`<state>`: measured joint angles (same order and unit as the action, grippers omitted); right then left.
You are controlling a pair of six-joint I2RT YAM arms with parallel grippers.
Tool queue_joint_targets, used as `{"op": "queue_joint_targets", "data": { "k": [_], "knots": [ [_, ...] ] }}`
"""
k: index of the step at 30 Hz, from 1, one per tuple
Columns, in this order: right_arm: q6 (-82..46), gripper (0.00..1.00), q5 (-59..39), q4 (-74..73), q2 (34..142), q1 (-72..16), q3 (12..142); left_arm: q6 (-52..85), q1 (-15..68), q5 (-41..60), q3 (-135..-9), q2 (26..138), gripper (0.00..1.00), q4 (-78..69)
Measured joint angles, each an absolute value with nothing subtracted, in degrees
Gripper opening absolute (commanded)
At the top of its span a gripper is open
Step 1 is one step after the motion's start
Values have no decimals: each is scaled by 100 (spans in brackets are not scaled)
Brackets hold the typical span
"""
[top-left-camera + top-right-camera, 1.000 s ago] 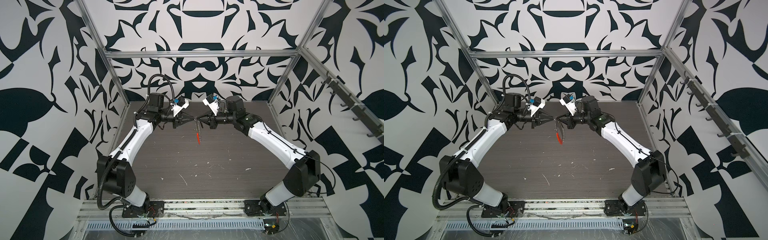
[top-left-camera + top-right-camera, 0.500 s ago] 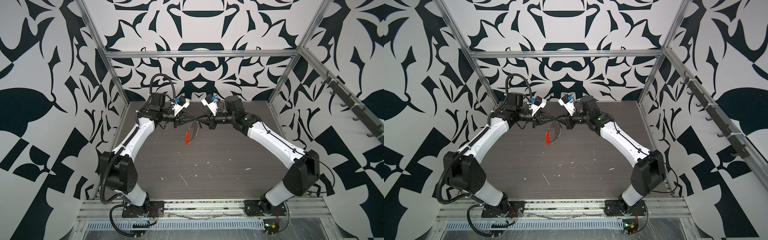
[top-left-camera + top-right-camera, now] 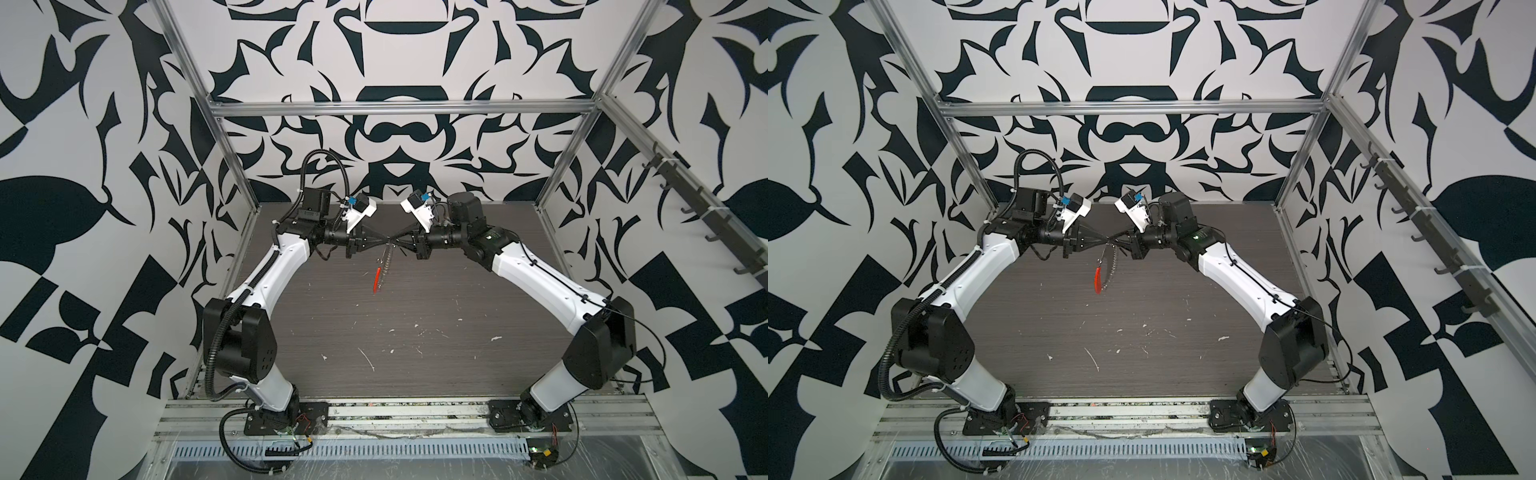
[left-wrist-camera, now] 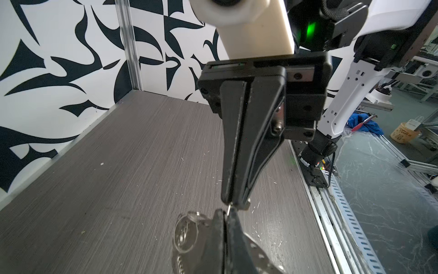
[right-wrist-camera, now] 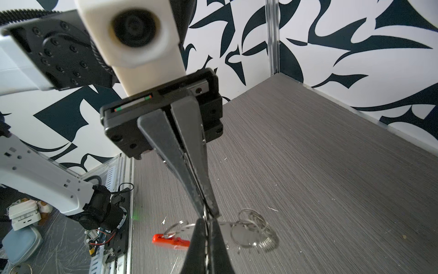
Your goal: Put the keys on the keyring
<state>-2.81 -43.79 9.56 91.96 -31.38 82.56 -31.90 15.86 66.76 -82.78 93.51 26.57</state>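
- Keyring point(image 3: 384, 266) hangs in mid-air over the back of the counter point(image 3: 457, 299), strung between two end effectors that meet tip to tip.
- At left, the left end effector point(image 3: 381, 242) is clenched, its tips pinching thin wire at the top of the loop, as its wrist view shows.
- At centre, the loop dangles nearly edge-on, with split rings point(image 5: 251, 230) bunched along it and the orange-red segment point(image 5: 170, 238) at the low end, clear of the counter.
- At right, the right end effector point(image 3: 398, 242) is likewise clamped on the wire, just beside its partner.
- A small black key tag shows nearly edge-on, just below the right end effector's tips.
- The step in hand appears to be a two-armed hold to steady or part the ring. The next move likely calls for the right arm letting go to grip again there while the other keeps the loop from dropping.
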Motion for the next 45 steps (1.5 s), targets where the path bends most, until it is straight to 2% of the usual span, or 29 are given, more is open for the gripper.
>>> {"op": "queue_joint_targets", "data": {
  "k": [4,7,12,16,22,31,41,45],
  "knots": [
    [-421,0,-4379,923,9196,-3138,8256,-3092,1573,6716,-8274,9351,0,2620],
    [-703,22,-4294,849,9196,-3096,8254,-2609,1573,6748,-8031,9282,0,2016],
    [-1219,33,-4283,377,9059,-2904,8077,-1100,1612,6663,-6845,8892,0,-215],
    [-1570,36,-4460,10,8862,-2641,7891,45,1621,6611,-6335,8833,0,-1820],
    [-1822,37,-4777,-263,8827,-2499,7865,781,1621,6589,-6309,8779,0,-2877],
    [-2202,38,-5242,-633,8827,-2523,7719,1079,1621,6580,-6309,8702,0,-3221],
    [-2324,39,-5341,-762,8829,-2539,7719,1162,1621,6580,-6309,8705,0,-3234],
    [-2368,35,-5341,-760,8833,-2576,7719,1186,1621,6580,-6309,8705,0,-3232]
  ]
}}
